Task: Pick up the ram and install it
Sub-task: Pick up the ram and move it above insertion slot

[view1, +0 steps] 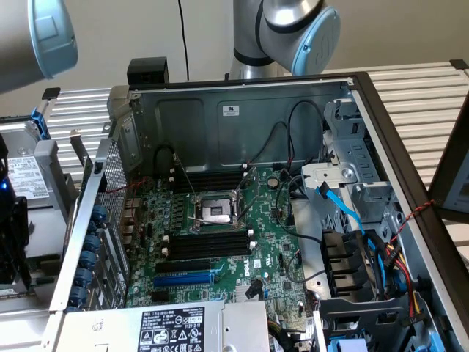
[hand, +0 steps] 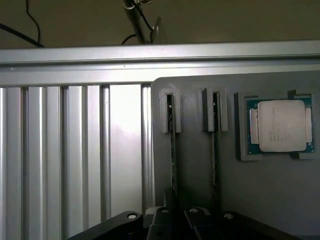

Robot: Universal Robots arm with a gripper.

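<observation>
the ram (hand: 173, 150) stands on edge in a grey holder plate (hand: 260, 200), seen from above as a thin dark line running out of a pale bracket (hand: 170, 112); a second stick (hand: 215, 150) stands parallel just beside it, and a processor chip (hand: 282, 125) lies flat in its own pocket further along the plate; the plate rests on a ribbed aluminium surface (hand: 60, 150); the gripper (hand: 175, 217) hangs over one end of the ram, its dark body lying across the ends of both sticks; whether it is open or closed i cannot tell, and no contact with the ram shows; in the exterior view the computer case (view1: 242, 110) lies open and the black memory slots (view1: 201, 242) on the motherboard (view1: 275, 249) are bare, so nothing is installed yet; i judge the ram light and stiff but fragile: a thin board that tolerates no bending or twisting, with chips on its faces and contacts on its lower edge; the sensible hold is squarely across the two flat faces, near the middle of the upper edge, so it lifts straight without tilting; a skewed hold could jam it in the bracket
</observation>
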